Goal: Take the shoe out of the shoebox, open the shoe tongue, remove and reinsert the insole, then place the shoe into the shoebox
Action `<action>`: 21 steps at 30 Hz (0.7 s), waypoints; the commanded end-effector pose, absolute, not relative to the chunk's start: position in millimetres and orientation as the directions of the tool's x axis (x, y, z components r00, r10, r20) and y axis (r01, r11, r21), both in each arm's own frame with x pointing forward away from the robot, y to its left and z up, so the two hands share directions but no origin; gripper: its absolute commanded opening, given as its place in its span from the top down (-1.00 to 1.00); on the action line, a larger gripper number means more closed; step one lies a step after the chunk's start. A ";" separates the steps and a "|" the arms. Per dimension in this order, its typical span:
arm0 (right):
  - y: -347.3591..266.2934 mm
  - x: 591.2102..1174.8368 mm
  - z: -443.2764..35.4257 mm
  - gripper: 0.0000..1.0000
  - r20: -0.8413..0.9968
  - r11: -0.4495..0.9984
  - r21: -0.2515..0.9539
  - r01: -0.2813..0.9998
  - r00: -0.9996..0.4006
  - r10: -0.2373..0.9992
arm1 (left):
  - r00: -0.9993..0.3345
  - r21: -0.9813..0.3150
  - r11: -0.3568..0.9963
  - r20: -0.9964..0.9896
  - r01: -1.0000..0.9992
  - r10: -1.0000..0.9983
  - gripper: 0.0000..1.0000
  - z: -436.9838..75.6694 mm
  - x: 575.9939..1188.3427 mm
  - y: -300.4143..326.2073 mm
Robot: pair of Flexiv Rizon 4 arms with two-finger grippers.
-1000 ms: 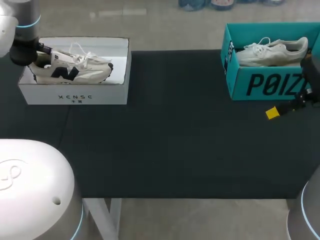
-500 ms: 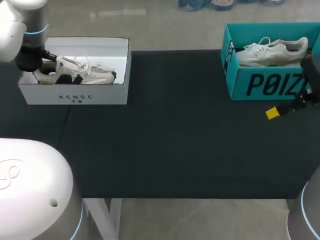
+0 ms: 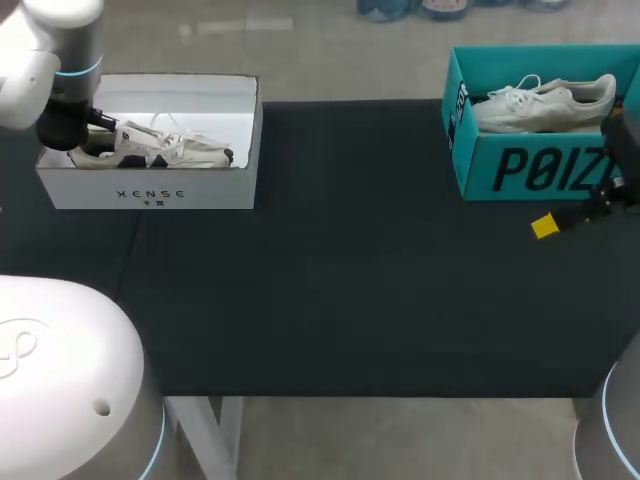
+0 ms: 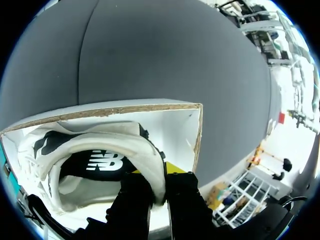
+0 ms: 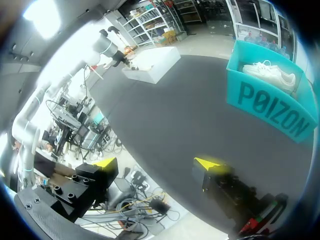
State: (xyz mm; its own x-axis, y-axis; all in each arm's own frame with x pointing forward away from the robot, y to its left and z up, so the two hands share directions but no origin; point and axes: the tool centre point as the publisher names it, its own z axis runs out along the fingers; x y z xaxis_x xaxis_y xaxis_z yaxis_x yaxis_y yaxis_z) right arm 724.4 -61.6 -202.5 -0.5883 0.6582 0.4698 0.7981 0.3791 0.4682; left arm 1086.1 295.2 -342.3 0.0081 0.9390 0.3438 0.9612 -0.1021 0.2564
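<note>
The dark table (image 3: 350, 280) takes up most of my head view. My left arm (image 3: 60, 60) comes in at the far left corner and reaches down into the white shoebox (image 3: 150, 192) standing there. A teal shoebox (image 3: 540, 170) sits at the far right, well apart from it, with a white trainer (image 3: 545, 100) lying in it untouched.

The task's shoe, a cream sneaker (image 3: 165, 150) with dark side panels, lies low inside the white shoebox, toe toward the middle of the table. My left gripper (image 4: 159, 185) is clamped on it: in the wrist view the heel collar (image 4: 150, 160) runs between the two nearly closed fingers. Ahead of them I can see the dark insole (image 4: 100, 162) seated in the shoe.

My right gripper (image 5: 156, 163) hangs wide open and empty over the table's right side, just in front of the teal shoebox.

With the sneaker down in its box and the heel pinched, I judge this to be one end of the job: the grab before lifting out, or the set-down. I cannot tell which. A lift calls for a straight rise clear of the box wall. A set-down calls for parting the fingers before backing off, so the collar does not snag.
</note>
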 end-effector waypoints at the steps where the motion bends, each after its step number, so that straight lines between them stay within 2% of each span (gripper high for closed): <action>1: -61.3 723.1 -203.3 -1.00 0.468 0.378 0.469 0.798 -0.587 0.661 | 0.007 0.250 -0.100 0.346 0.963 0.938 1.00 -343.9 1087.9 296.8; 2: -61.3 723.1 -203.3 -1.00 0.468 0.378 0.469 0.798 -0.587 0.661 | 0.003 0.244 -0.092 0.344 0.965 0.939 1.00 -344.1 1087.7 296.8; 3: -61.3 723.1 -203.3 -1.00 0.468 0.378 0.469 0.798 -0.587 0.661 | 0.004 0.242 -0.092 0.344 0.966 0.939 0.10 -344.2 1087.7 296.9; 4: -61.3 723.1 -203.3 -1.00 0.468 0.378 0.469 0.798 -0.587 0.661 | 0.003 0.241 -0.092 0.344 0.966 0.939 -1.00 -344.2 1087.7 296.9; 14: -61.3 723.1 -203.3 -1.00 0.468 0.378 0.469 0.798 -0.587 0.661 | -0.014 0.281 -0.079 0.315 0.956 0.949 -1.00 -324.8 1082.7 295.6; 21: -61.3 723.1 -203.3 -1.00 0.468 0.378 0.469 0.798 -0.587 0.661 | -0.037 0.356 -0.055 0.248 0.933 0.968 -1.00 -283.3 1074.0 291.2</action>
